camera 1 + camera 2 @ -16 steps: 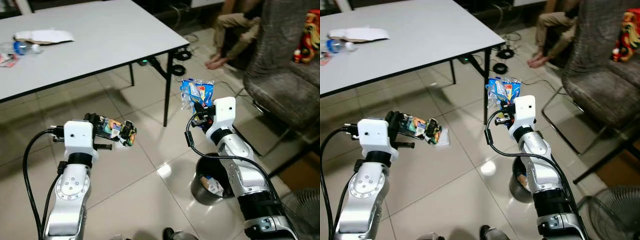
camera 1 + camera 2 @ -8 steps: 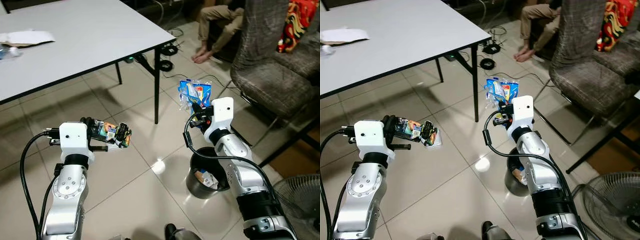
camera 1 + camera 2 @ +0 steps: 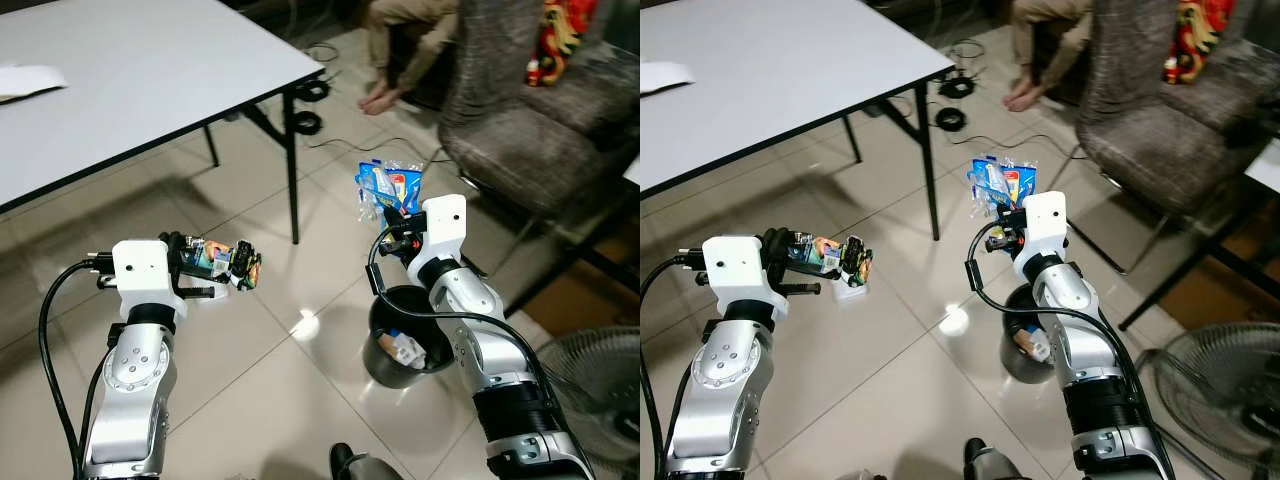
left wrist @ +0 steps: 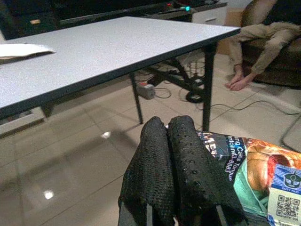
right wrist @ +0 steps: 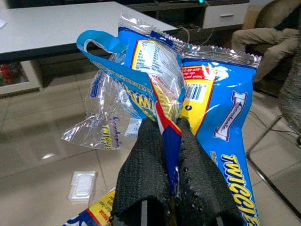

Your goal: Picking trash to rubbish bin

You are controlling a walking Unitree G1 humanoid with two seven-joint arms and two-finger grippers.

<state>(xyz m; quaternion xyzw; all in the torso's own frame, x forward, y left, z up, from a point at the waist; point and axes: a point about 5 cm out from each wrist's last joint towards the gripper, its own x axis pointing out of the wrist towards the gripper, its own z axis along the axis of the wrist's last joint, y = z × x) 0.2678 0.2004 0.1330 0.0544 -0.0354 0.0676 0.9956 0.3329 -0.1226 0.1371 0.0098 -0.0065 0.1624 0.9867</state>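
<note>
Both silver arms are raised in front of the robot, elbows bent. The left hand (image 3: pixel 232 268) points forward with its two black fingers (image 4: pixel 174 174) pressed together, pinching a dark wrapper (image 3: pixel 222 262). The right hand (image 3: pixel 393 217) is held about as high, fingers (image 5: pixel 146 179) closed upright on a blue wrapper (image 5: pixel 188 103).
</note>
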